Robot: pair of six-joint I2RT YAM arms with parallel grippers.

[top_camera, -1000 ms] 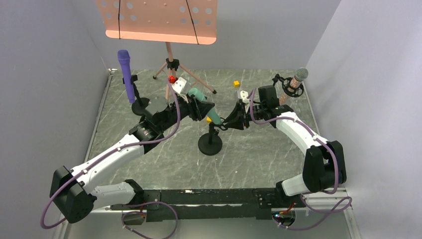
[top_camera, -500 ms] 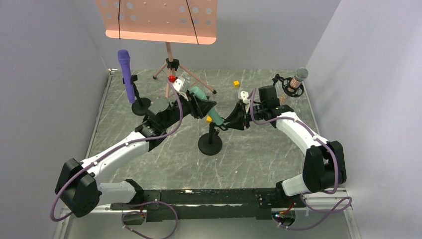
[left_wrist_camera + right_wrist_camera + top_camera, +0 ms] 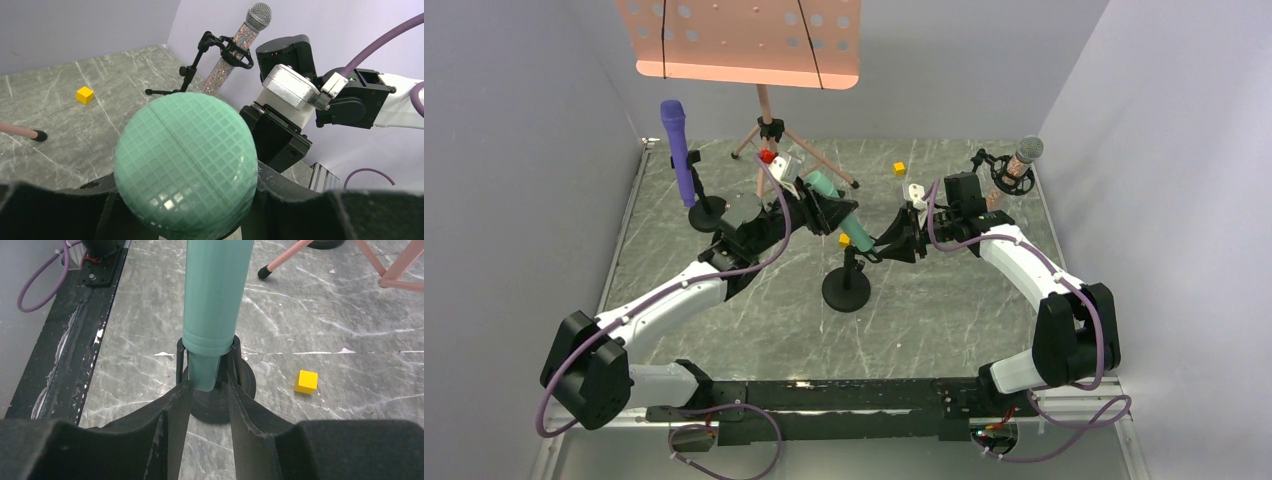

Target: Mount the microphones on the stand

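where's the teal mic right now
In the top view the teal microphone slants mid-scene, head held in the left fingers, tail in the clip of the black stand.

Purple microphone [image 3: 677,150] and glittery microphone [image 3: 1022,160] stand clipped; teal microphone [image 3: 215,290] leans in centre stand [image 3: 846,290].
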